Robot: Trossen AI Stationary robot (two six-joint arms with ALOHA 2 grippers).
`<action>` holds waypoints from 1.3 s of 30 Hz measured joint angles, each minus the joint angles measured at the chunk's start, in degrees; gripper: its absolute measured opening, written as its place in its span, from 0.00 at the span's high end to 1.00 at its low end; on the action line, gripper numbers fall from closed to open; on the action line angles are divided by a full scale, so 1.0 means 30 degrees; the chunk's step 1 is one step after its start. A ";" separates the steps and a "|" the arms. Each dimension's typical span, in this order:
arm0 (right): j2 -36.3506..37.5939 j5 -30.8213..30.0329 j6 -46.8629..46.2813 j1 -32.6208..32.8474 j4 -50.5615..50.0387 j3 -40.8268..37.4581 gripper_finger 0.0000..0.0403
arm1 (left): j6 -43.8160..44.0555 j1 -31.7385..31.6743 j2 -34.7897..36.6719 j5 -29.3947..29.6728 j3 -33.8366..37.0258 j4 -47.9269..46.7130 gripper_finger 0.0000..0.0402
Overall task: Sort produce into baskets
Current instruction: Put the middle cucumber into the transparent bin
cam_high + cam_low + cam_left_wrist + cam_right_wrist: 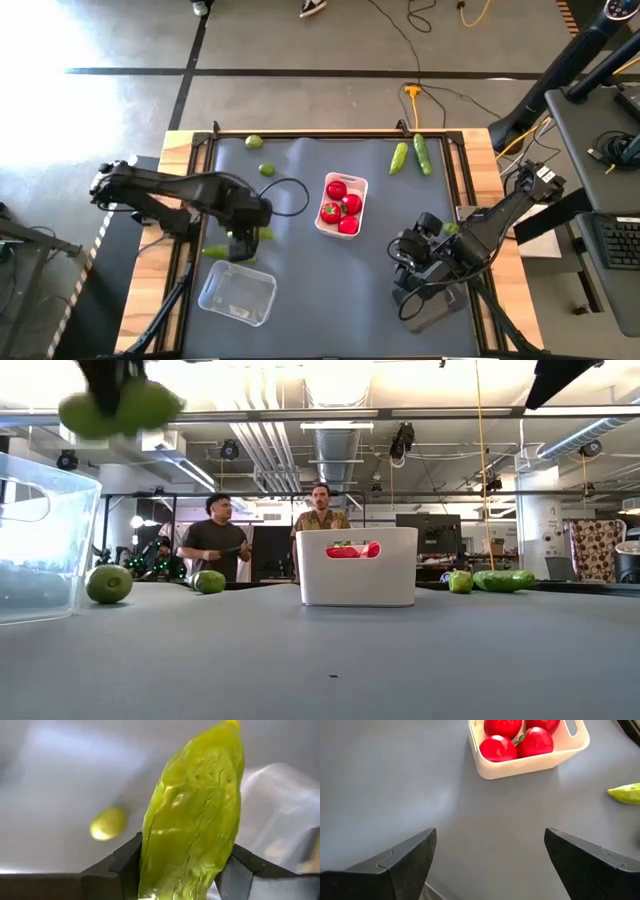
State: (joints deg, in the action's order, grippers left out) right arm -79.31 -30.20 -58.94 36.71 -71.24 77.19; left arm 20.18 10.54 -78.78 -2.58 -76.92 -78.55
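Observation:
My left gripper [240, 240] hangs above the table's left half, just beyond the clear basket [238, 296], and is shut on a green cucumber [192, 820]. In the low view the cucumber [120, 405] shows high above the table. The white basket [342, 205] at mid-table holds several red tomatoes [515, 742]. Two limes [254, 143] [267, 168] lie far left, and two more cucumbers [400, 158] [422, 155] lie far right. My right gripper [490, 855] is open over bare table on the right, near side. My left gripper pinches the cucumber about its middle [150, 870] between its two fingers [125, 862], one on each long side. The fingers point down and lie across the cucumber. It hangs clear of the table, both ends [215, 252] sticking out past the fingers.
The two cucumbers [505, 580] lie on the right in the low view. A black cable on my left arm loops above the mat [295, 195] left of the white basket. Two people stand in the room beyond the table's far edge.

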 joint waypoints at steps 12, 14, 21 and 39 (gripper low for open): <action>-0.0028 0.0032 -0.0083 0.1057 0.2115 -0.1158 0.10 | 0.6581 0.8298 -0.1679 -0.0026 -0.3133 -0.0075 0.56; -0.0238 0.0010 0.0022 0.1057 0.3312 -0.1165 0.10 | 0.7367 0.9026 -0.2253 -0.0053 -0.3106 0.0099 0.56; -0.2120 0.1105 0.0577 0.1267 0.8249 0.0024 0.10 | 0.5781 0.9843 -0.3695 -0.0004 -0.2119 0.0474 0.56; -0.8630 0.0036 -0.1521 0.0332 0.4542 0.9099 0.10 | 0.3745 0.9871 -0.2763 0.0718 0.5888 0.5811 0.56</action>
State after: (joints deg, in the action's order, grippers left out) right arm -105.20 -30.09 -63.50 37.71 -57.62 104.48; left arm 31.42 40.16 -87.07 -0.43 -59.25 -61.12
